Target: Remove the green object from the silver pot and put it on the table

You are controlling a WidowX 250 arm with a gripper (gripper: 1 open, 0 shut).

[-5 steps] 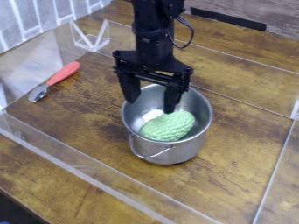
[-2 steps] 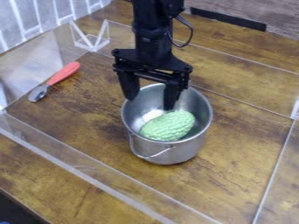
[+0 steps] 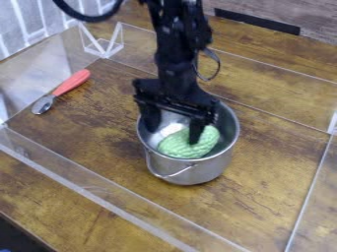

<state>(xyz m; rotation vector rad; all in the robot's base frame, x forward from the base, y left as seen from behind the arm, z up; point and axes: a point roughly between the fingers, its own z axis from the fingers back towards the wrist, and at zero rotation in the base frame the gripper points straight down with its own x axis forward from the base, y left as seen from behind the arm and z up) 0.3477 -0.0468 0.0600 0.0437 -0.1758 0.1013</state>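
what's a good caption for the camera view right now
open pincer lowering over the green object inside the silver pot

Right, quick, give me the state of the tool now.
Tool: open, holding nothing, lowered into the silver pot at the green object; contact can't be told.

Hand (image 3: 174,128) blurred — arm (image 3: 178,30) cut off, top edge

This looks like a robotics lab or test area: a black robot arm (image 3: 178,44) reaches over a brown wooden plank bench (image 3: 99,133), which has clear plastic walls (image 3: 79,177) along its side. The room beyond is out of view.
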